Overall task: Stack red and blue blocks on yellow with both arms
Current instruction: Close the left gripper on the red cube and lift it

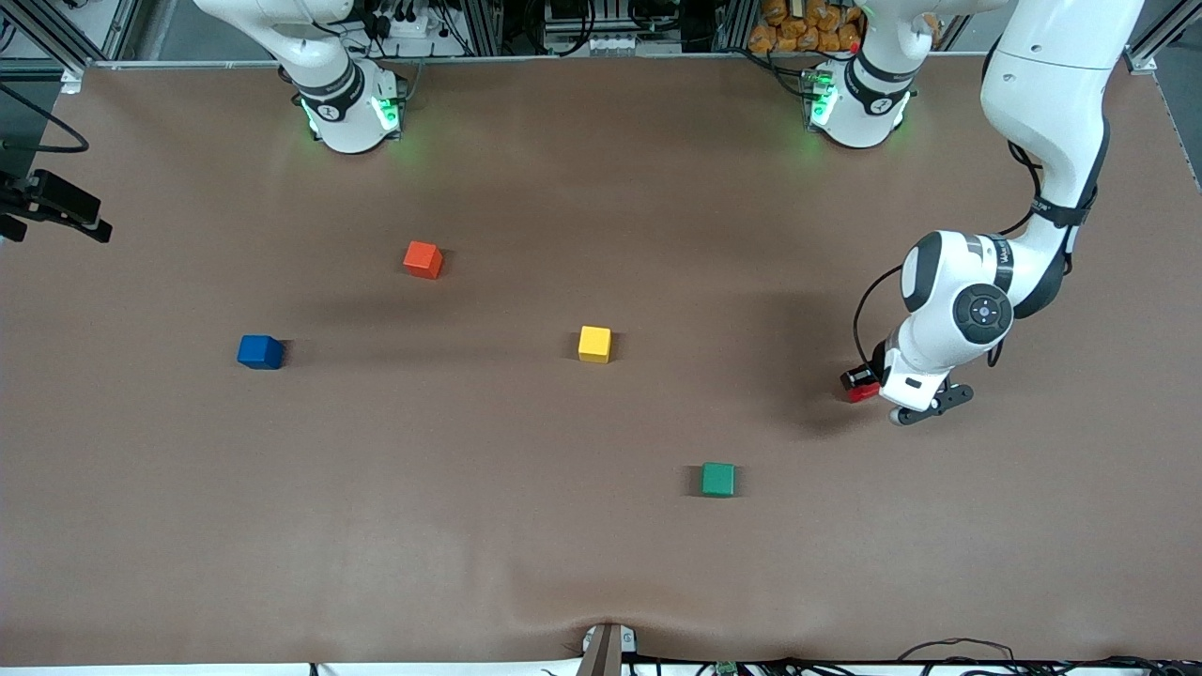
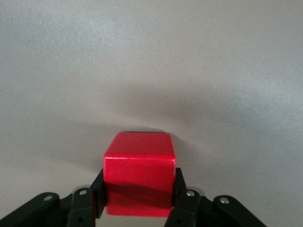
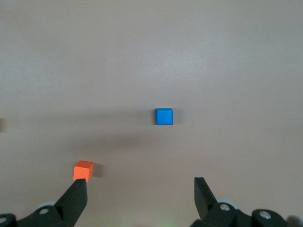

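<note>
Red block (image 2: 139,172), a matte bright cube, sits clamped in the left end effector (image 1: 869,383) low over the table (image 1: 601,563) at the left arm's end. Right end effector (image 3: 141,198) hangs spread apart above the deep-blue block (image 3: 164,116); the yellow block (image 1: 594,344) lies mid-table.

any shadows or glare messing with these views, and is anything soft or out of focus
Front view: even light, each cube casts a short shadow, and a broad soft shadow lies on the table beside the left gripper. Left wrist view: the red block is close and slightly soft, with a dark shadow around it. Right wrist view: the blue block is sharp, crossed by faint shadow bands; the right gripper is open.
</note>
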